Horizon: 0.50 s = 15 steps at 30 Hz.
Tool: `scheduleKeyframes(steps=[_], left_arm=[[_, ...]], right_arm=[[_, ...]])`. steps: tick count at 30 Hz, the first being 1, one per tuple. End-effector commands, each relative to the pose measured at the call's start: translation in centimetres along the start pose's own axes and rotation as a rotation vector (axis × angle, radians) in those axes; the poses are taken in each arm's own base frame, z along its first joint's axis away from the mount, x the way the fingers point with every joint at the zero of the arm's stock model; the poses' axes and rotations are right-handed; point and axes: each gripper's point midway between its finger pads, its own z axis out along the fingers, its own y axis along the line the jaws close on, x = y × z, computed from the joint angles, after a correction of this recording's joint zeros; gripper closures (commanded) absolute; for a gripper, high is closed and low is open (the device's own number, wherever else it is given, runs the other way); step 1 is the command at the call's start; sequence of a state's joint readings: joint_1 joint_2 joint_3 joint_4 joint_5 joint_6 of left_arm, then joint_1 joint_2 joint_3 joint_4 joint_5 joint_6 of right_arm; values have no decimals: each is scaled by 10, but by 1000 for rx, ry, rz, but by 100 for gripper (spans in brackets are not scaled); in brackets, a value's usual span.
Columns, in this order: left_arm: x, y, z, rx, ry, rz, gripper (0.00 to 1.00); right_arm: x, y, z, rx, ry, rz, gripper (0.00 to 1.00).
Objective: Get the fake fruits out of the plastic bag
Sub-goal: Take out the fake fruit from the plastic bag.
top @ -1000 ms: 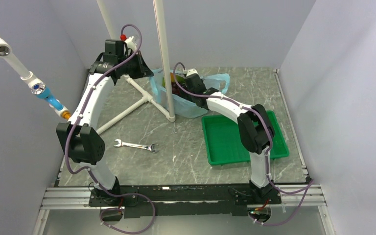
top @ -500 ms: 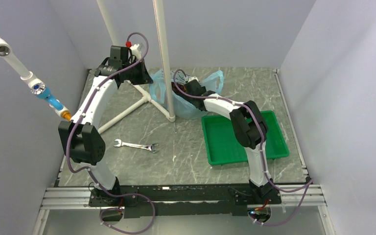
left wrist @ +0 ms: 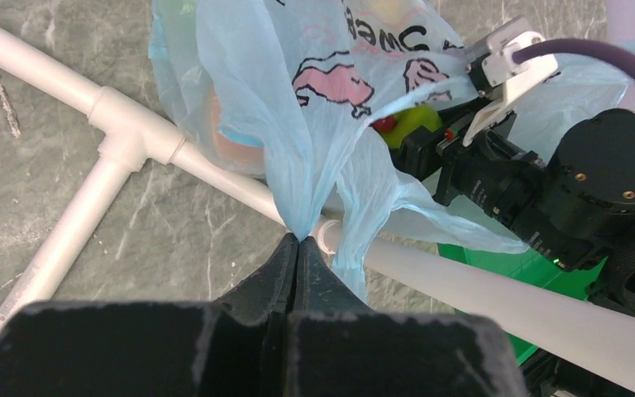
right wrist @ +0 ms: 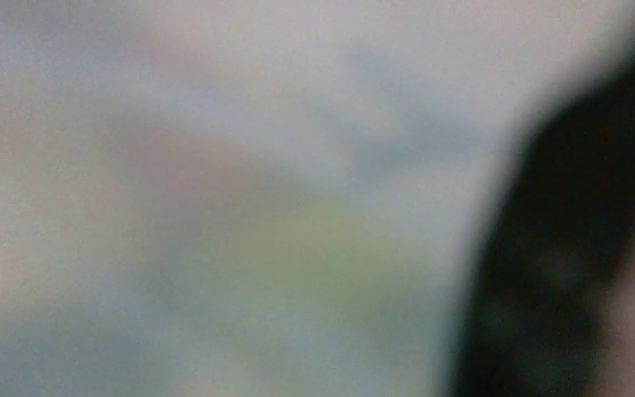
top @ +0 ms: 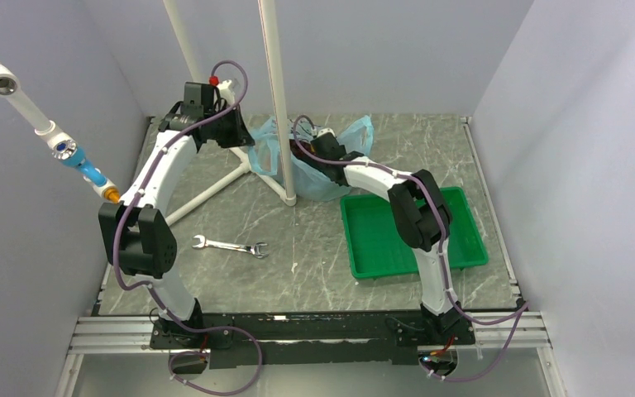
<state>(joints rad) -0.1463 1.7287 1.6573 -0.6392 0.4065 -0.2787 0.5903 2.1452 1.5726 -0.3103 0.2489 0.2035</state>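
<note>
Over the last second the left gripper [left wrist: 298, 241] has brought one edge of the plastic bag [top: 314, 184] down a little. The right arm has gone deeper into the opening. The left gripper's fingers are pressed together on a gathered fold of the thin blue film, pinching it just above the white pipe frame [left wrist: 132, 132].

The right gripper [left wrist: 420, 142] is inside the bag, close to a green fruit with a red patch [left wrist: 413, 121]. Its own camera shows only blur, with soft green and pink shapes right against the lens, so whether its fingers are spread or closed cannot be told.

The fruits are all still in the bag, which sits at the back of the table beside the green tray [top: 380, 248]. A pale orange one [left wrist: 231, 136] shows through the bag's side. Judging by this, the bag is held open and a first pick is about to happen; no fruit is out yet
</note>
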Motion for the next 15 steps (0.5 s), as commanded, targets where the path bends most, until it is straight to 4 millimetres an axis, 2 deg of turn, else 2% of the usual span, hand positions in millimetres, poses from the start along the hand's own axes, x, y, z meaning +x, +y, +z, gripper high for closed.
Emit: scheduleKeyframes(steps=[1,5,8,11,15], left_arm=[[-10,-10,-6,45,-43,18,100],[-10,-11,-6,50,-43,16,100],[-9,-13,-5,63,-41,14,100],[-9,-15,-6,66,-45,20,100],[-10,-19,-10,75,-60,33,100]], right_arm=[[-56,9,-31,-64,-126,23,66],[-95,15,-66,-125,-229,47,79],[-121,22,-94,-188,-303,72,84],[-137,28,-122,-255,-361,100,90],[-150,38,-167,-381,-450,140,91]])
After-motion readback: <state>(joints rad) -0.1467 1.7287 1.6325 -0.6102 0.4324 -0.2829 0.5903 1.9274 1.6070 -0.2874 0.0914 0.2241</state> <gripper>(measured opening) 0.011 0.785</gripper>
